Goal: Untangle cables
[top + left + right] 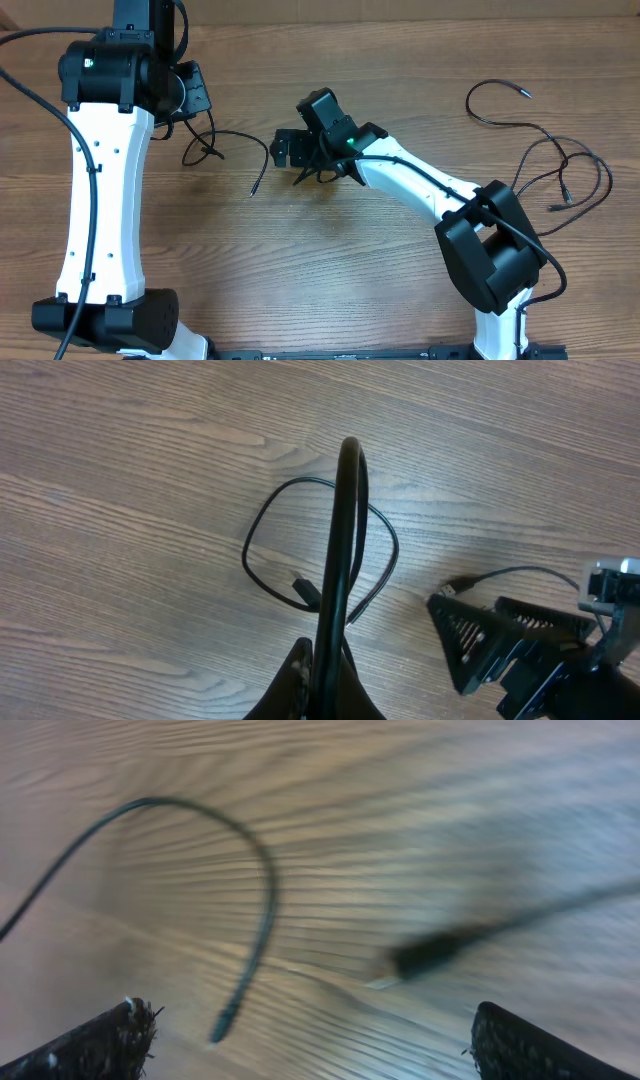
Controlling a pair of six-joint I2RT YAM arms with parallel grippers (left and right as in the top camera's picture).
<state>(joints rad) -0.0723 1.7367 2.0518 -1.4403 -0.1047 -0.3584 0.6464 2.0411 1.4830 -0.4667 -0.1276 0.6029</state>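
A thin black cable (267,152) lies looped on the wooden table left of centre, its free end pointing down. My left gripper (200,105) is above the loop's left part. In the left wrist view my left gripper (330,650) is shut on a strand of this cable (345,510), which rises from the jaws over the loop (246,555) on the table. My right gripper (285,150) is just right of the loop. Its fingers (310,1020) are wide open and empty over a cable end (268,890) and a blurred plug (430,955). More cables (541,128) lie tangled at the far right.
The right gripper (520,650) shows at the lower right of the left wrist view, close to the loop. The right arm's base (449,351) stands at the lower right, the left arm (100,180) along the left side.
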